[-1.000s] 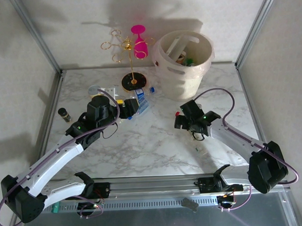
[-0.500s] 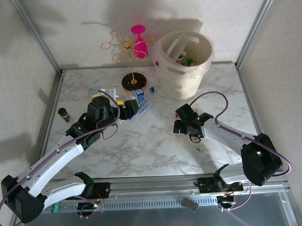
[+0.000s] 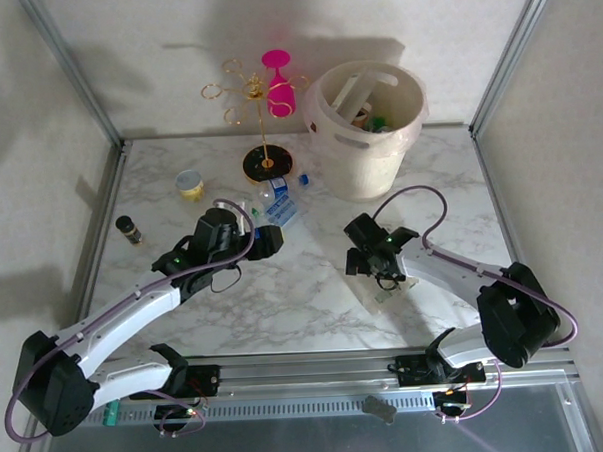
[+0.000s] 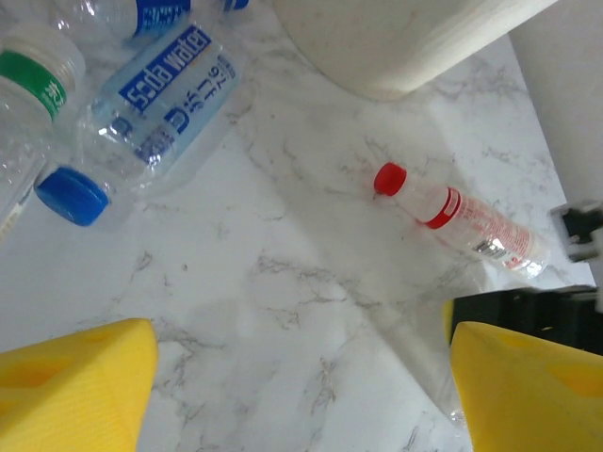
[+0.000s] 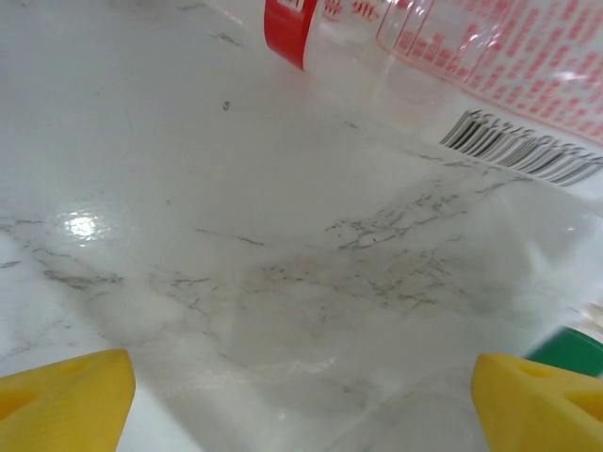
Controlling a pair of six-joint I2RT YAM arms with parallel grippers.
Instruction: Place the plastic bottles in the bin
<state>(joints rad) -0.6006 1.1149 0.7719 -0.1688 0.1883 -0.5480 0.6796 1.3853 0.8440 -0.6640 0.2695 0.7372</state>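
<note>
Two pincers are in front of you, and both stand released. Your right gripper (image 5: 301, 395) hangs low over the marble table (image 3: 295, 298), its yellow fingertips (image 5: 61, 386) wide apart with nothing pinched between them. Just past those tips the red-labelled bottle (image 5: 443, 56) lies on its side, clear, with red print and a barcode. A green cap (image 5: 570, 353) peeks in beside the right finger; you cannot tell which bottle it belongs to. From above, a clear bottle (image 3: 380, 295) lies on the near side of that gripper.

Your left gripper (image 4: 301, 395) is to the left, likewise spread and holding nothing, bare marble below it. Ahead of it on the left lies a soda water bottle (image 4: 155, 118) with a blue cap and pale blue label, touching a green-labelled bottle (image 4: 28, 80) with a white cap. Another blue-labelled bottle (image 4: 160, 11) lies just beyond them. On the right of that view the red-labelled bottle shows its red cap, pointing towards the bin.

Further back, the bin (image 3: 364, 168) stands upright at the far right of the table, with pale and green items inside. A small yellow-and-white tub (image 3: 190, 183) and a dark vial (image 3: 128, 229) sit on the left. Furthest off, a gold stand (image 3: 264, 128) carries a pink glass (image 3: 278, 87).
</note>
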